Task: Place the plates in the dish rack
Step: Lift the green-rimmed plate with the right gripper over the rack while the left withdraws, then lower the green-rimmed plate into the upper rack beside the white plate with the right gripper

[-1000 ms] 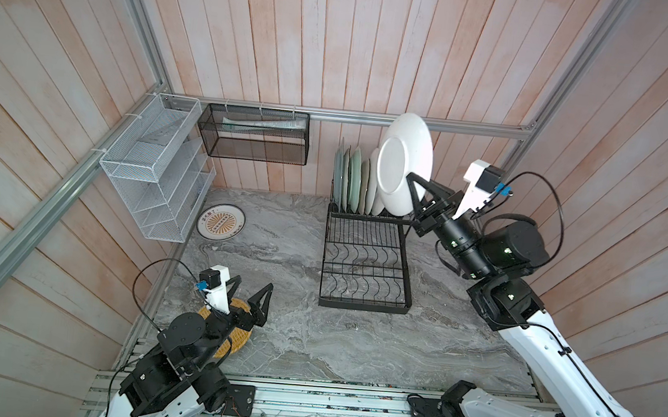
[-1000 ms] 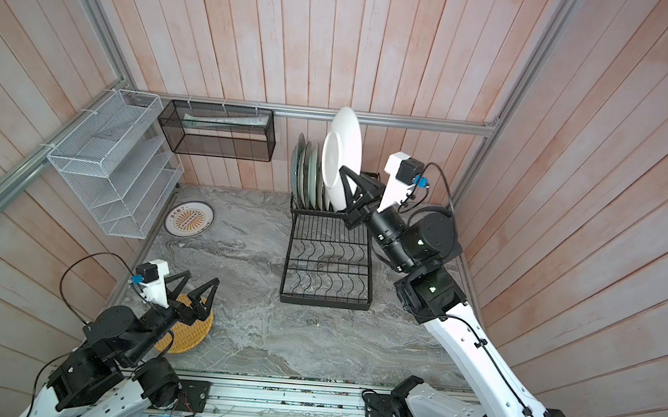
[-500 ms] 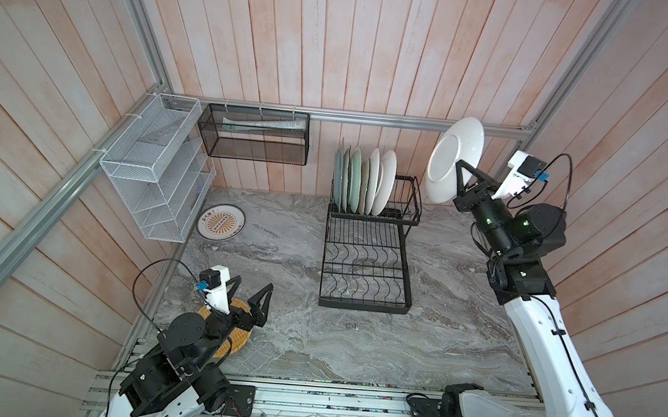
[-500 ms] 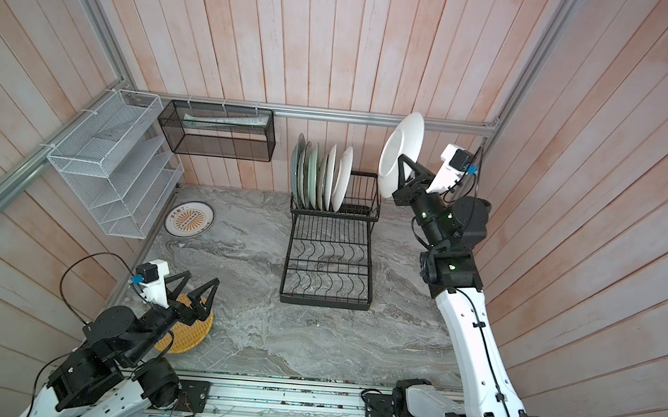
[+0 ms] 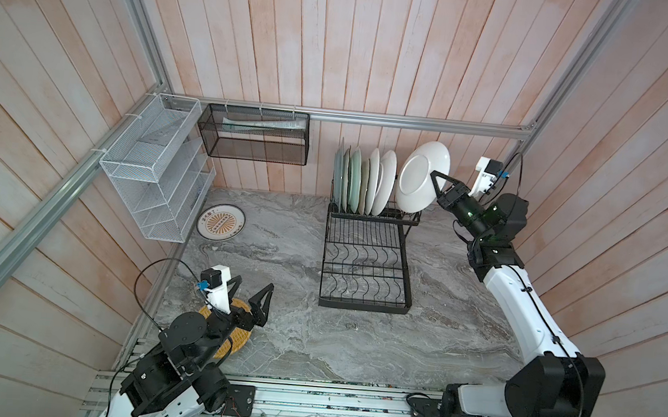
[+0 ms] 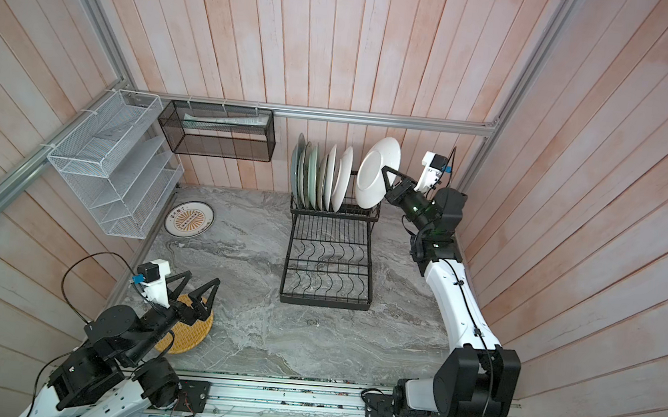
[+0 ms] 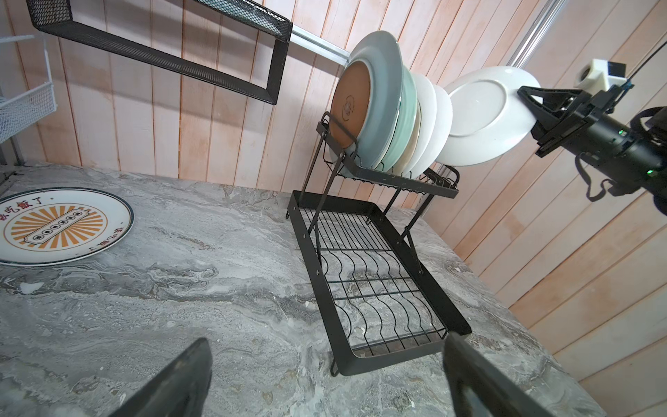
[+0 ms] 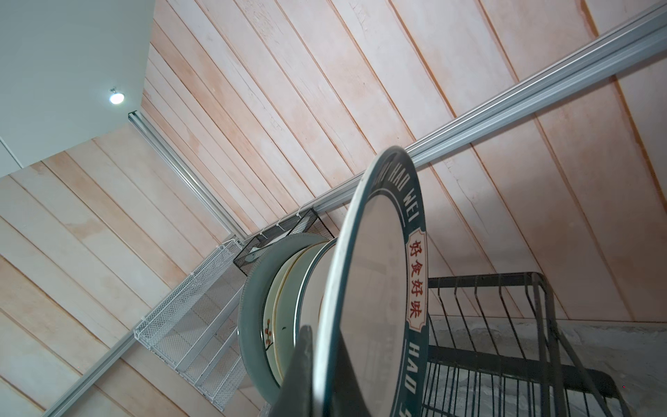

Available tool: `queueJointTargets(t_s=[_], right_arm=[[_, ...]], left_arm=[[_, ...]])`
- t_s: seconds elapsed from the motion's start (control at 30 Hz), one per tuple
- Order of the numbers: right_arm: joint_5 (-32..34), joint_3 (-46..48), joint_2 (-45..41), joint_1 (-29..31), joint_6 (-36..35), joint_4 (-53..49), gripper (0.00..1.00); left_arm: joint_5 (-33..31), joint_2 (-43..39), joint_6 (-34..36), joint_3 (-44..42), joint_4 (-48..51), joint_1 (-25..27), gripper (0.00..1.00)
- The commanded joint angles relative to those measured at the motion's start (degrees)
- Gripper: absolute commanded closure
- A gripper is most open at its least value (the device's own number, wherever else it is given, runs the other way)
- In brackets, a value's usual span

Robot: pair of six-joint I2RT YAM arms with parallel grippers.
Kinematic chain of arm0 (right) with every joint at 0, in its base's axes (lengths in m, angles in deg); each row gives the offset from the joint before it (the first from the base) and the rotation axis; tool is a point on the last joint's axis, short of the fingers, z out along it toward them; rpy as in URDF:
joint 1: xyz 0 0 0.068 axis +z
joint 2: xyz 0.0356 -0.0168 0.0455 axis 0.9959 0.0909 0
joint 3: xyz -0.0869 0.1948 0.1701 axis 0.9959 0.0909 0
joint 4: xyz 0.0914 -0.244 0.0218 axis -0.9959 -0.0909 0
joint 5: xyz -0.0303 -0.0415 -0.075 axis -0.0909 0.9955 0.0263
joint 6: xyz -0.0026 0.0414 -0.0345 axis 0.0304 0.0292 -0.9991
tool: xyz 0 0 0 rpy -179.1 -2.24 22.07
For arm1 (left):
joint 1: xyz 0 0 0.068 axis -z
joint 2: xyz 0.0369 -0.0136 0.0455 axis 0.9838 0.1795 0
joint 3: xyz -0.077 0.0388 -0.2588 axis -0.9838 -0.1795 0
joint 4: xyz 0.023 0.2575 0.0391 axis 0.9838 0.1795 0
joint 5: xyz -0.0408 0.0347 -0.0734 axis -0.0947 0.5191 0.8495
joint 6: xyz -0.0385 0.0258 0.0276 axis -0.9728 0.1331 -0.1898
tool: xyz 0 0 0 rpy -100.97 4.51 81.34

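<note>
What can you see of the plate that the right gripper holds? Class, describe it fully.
The plate is round, glossy and ceramic-looking. Its underside is plain white with a raised foot ring. Its face has a dark teal rim band with white letters, HAO WEI, and a label of red Chinese characters. The right gripper is shut on its rim. The plate stands on edge, slightly tilted, above the free end of the upper tier of the dish rack, beside the standing plates, apparently not yet slotted.
</note>
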Motion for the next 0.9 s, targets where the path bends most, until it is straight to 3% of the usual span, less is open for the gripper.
queueJointTargets(t_s=[0.0,0.43,0.87], right_arm=[[-1.98,-0.17,0.18,0.58,1.22,7.58,1.0],[-3.63,-0.1,4.67,2.13,1.56,8.13,1.0],[2.37,-2.06,5.75,4.43,-7.35,-0.87,1.0]], left_arm=[[0.63,0.03,0.19,-0.04,-0.14,-0.15,0.0],[0.94,0.05,0.16,-0.17,-0.32,-0.17,0.0],[1.06,0.01,0.27,-0.17,-0.26,-0.16,0.0]])
